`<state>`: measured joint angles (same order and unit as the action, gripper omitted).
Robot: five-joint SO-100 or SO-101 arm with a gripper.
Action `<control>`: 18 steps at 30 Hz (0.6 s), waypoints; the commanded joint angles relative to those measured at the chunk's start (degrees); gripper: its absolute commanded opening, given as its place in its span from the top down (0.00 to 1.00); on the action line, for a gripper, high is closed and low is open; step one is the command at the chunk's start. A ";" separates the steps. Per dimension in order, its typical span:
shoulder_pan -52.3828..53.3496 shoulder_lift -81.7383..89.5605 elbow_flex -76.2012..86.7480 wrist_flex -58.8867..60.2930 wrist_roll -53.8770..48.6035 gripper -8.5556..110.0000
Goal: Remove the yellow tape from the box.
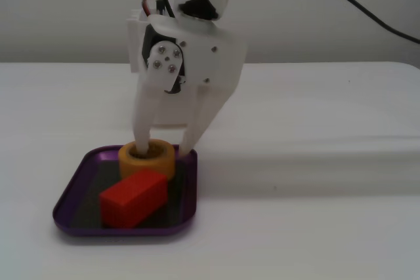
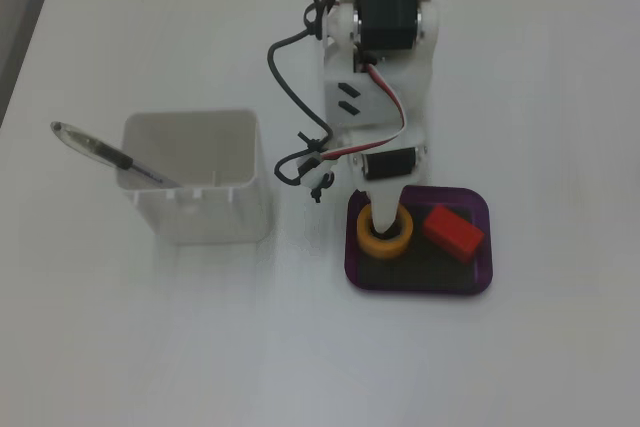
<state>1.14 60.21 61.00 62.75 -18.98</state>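
The yellow tape [image 1: 142, 164] is a thick ring lying flat at the back of the purple box [image 1: 71, 191], close to a red block [image 1: 134, 195]. In the other fixed view the tape [image 2: 386, 245] lies in the left half of the box [image 2: 481, 282]. My white gripper [image 1: 164, 151] comes down from above with its jaws apart. One finger [image 1: 144, 137] stands in the tape's hollow centre and the other stands just outside the ring's right side. From above, the gripper [image 2: 381, 209] is partly hidden under the arm's motor. The tape rests on the box floor.
The red block [image 2: 452, 229] lies in the right part of the box. A tall white square container [image 2: 200, 182] with a pen [image 2: 100, 150] leaning out stands left of the arm. A black cable [image 1: 354, 4] crosses the back right. The tabletop is white.
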 commanded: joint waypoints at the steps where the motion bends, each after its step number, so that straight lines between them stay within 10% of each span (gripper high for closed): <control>1: 0.26 1.23 -2.37 -0.44 -0.44 0.82; 18: 0.18 1.05 -1.41 -4.04 0.00 0.93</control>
<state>1.14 60.21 61.00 59.50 -19.07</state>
